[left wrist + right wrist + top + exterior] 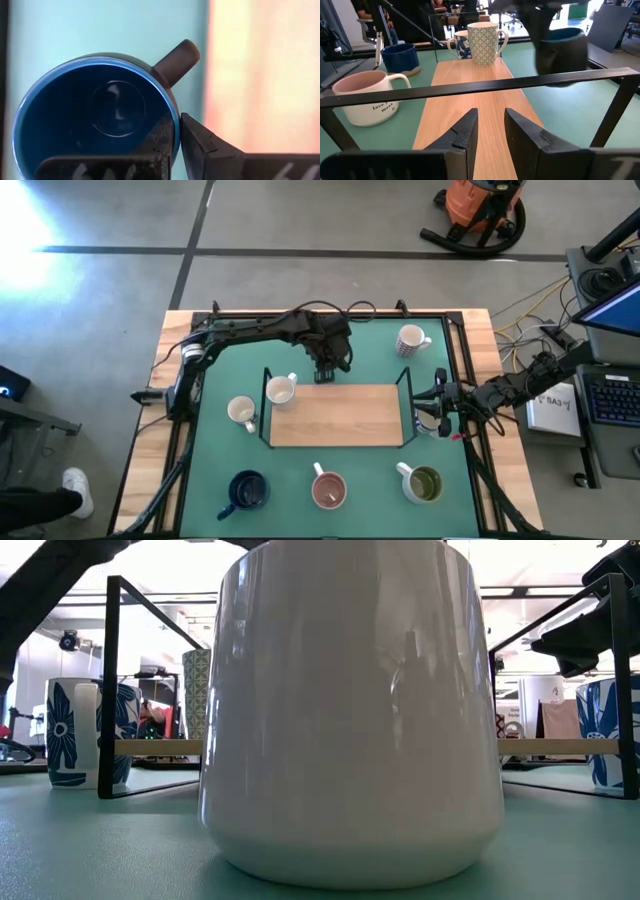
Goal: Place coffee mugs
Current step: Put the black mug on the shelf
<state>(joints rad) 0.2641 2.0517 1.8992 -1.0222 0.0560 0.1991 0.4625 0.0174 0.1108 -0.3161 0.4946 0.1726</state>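
A dark navy mug [95, 115] with a blue inside hangs in my left gripper [177, 130], just past the far edge of the wooden board [335, 415]; the gripper [328, 368] is shut on it. In the right wrist view this mug [560, 50] shows dark and blurred over the green mat. My right gripper [490, 130] waits at the rack's right end [435, 405], open with nothing between its fingers. Other mugs stand on their bases on the mat: white ones [280, 390] [240, 412] [410, 340], a navy one [247, 490], a pink one [328, 490] and an olive-lined one [425, 483]. My left gripper pinches the navy mug's rim and wall [172, 112] right beside the handle [177, 60], one finger [160, 137] inside the cup and one [200, 142] outside. The fingers come from above, pointing steeply down. The mug hangs upright, mouth up; it is well clear of the mat.
A black wire rack [268, 405] frames the board, and its top bar [485, 87] crosses in front of my right gripper. A white-walled mug [350, 710] fills the low view. Blue-flowered mugs [85, 730] stand off the board's two ends, and a patterned one [485, 42] stands on its left end.
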